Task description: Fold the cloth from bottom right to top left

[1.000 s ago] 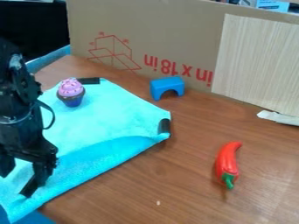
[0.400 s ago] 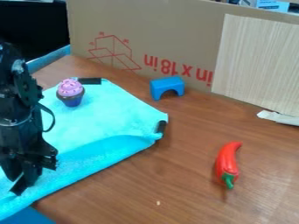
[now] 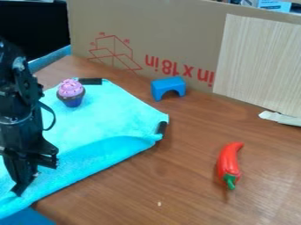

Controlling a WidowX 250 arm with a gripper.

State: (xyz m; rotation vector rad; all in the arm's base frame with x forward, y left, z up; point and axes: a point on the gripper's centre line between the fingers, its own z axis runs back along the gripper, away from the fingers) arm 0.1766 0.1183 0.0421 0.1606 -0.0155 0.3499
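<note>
The black gripper hangs at the lower left, its fingers together and shut on the cloth near its front edge. The bright turquoise cloth lies slanted over the table's left side, with a long raised fold running along its front right side. Dark patches mark its right and back corners. Part of the cloth's left side is hidden behind the arm.
A toy cupcake with pink icing stands on the cloth's back part. Behind the cloth's right corner is a blue arch block. A red chili pepper lies at the right. A cardboard wall closes off the back.
The gripper has shut and moved slightly left. The cloth's right corner and front edge have shifted a little left and up in the view.
</note>
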